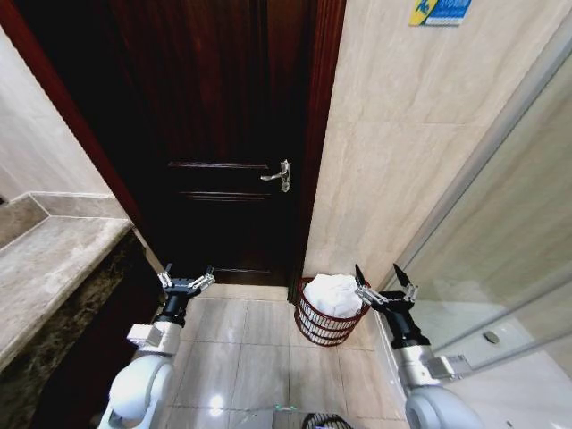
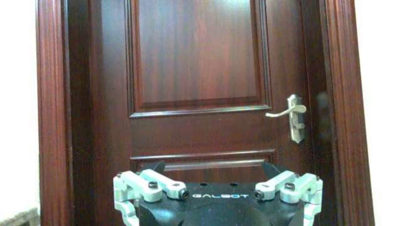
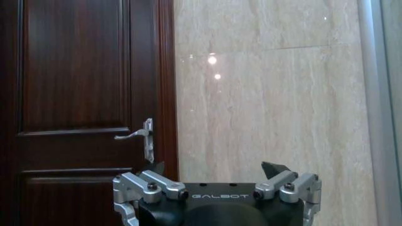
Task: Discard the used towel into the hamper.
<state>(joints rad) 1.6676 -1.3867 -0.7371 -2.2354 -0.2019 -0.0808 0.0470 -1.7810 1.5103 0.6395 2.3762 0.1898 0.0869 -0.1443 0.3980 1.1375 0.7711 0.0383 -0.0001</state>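
Right tool [image 1: 384, 281], fingers spread and empty, just beside hamper [image 1: 323, 323] with white towel [image 1: 333, 293] apparently inside.

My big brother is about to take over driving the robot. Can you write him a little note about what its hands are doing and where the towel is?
Left tool: open, empty, held up over the floor in front of the dark wooden door.
Right tool: open, empty, beside the hamper's rim.
Hamper: on the floor by the marble wall, right of the door.
Towel: white, bunched, sitting in the hamper with its top heaped above the rim.
Done: the towel is in the hamper.
Left: nothing visible remains to discard.
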